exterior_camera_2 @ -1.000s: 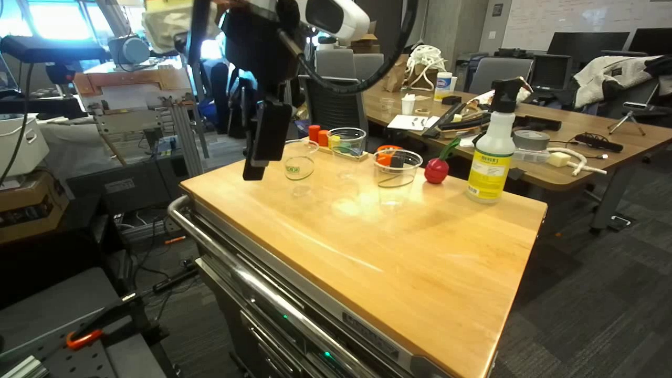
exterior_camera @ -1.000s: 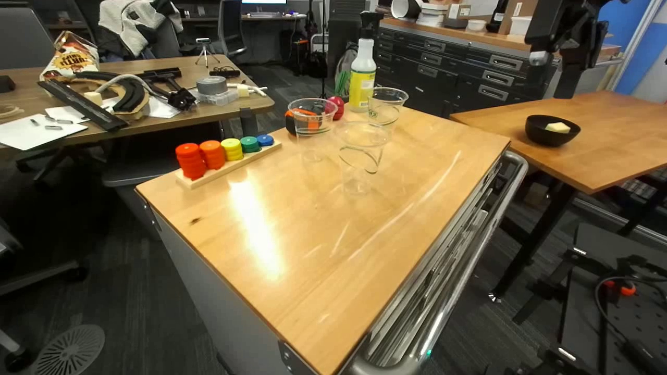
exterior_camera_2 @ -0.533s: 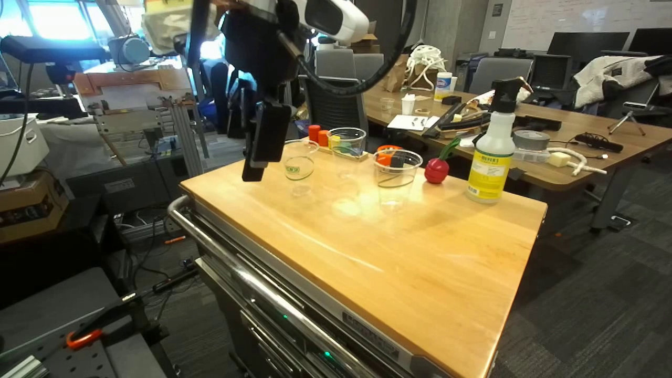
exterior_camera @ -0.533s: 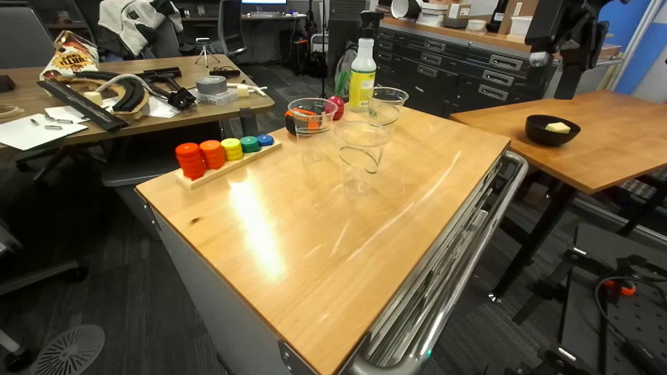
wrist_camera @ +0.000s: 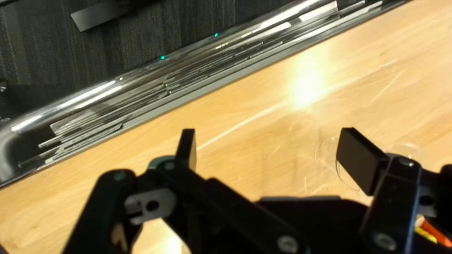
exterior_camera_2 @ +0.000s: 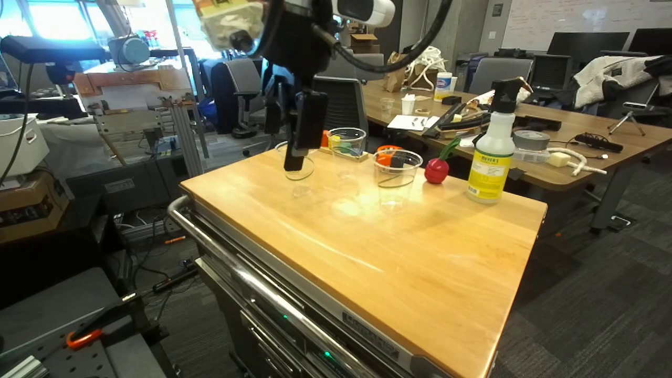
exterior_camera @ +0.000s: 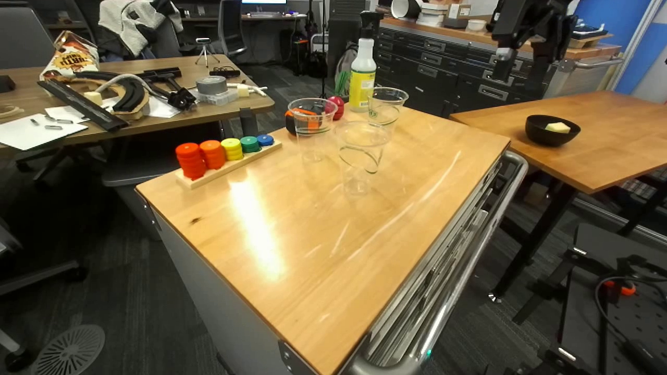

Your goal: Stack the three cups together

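On the pale wooden tabletop (exterior_camera: pixel 292 234) stand a colourless, see-through, tapered foremost tumbler (exterior_camera: pixel 361 159), a like tumbler (exterior_camera: pixel 314 133) nearest the wooden rack of coloured discs (exterior_camera: pixel 229 166), and a third clear tumbler (exterior_camera: pixel 386 109) nearest the white spray bottle with yellow label and black trigger (exterior_camera_2: pixel 491 144); all are upright, none nested. The black two-fingered gripper (wrist_camera: pixel 270 150) hangs above, jaws wide apart, gripping nothing. In the wrist view a tumbler's faint outline lies partly behind one finger (wrist_camera: pixel 358 162), so coming straight down could set that finger on a rim and tip the cup. Clear walls and glare on the wood make depth easy to misjudge. Thin-looking sides may buckle under a hard squeeze, and an off-centre drop could jam one cup on another's rim or topple both.
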Motion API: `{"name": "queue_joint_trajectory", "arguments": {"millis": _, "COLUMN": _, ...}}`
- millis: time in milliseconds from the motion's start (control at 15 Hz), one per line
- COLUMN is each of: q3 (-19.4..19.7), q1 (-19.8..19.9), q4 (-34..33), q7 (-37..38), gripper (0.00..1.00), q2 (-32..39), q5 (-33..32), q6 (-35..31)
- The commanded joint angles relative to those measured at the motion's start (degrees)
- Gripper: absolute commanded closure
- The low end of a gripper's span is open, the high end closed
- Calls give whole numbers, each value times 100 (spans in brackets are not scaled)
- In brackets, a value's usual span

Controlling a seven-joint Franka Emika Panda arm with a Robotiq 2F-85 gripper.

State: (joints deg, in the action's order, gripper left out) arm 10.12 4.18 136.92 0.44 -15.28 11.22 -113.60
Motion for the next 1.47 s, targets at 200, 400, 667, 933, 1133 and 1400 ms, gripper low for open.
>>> {"name": "queue_joint_trajectory", "arguments": {"millis": 200, "q3": -274, "q1": 117, "q4": -1381, "q7": 1041, "gripper": 0, "q2": 1451, "q5": -476, "q6": -761}}
{"name": "queue_joint_trajectory", "arguments": {"millis": 400, "q3": -279, "q1": 89, "q4": -1940, "q7": 1545, "gripper": 0, "q2": 2040, "q5": -603, "q6": -1124}}
{"name": "queue_joint_trajectory", "arguments": {"millis": 667, "q3": -214, "q1": 24, "q4": -2546, "q7": 2061, "gripper": 0, "q2": 2718, "q5": -1005, "q6": -1330}}
{"name": "queue_joint_trajectory", "arguments": {"millis": 933, "q3": -159, "q1": -17, "q4": -2969, "q7": 2362, "gripper": 0, "q2": 3254, "q5": -1222, "q6": -1275}}
{"name": "queue_joint_trajectory", "arguments": {"millis": 1133, "q3": -138, "q1": -41, "q4": -3184, "q7": 2438, "gripper": 0, "q2": 3583, "q5": -1242, "q6": -1316}}
{"name": "queue_joint_trajectory", "arguments": {"millis": 1400, "q3": -85, "q1": -65, "q4": -3368, "q7": 2614, "gripper": 42, "q2": 3847, "q5": -1214, "q6": -1385}}
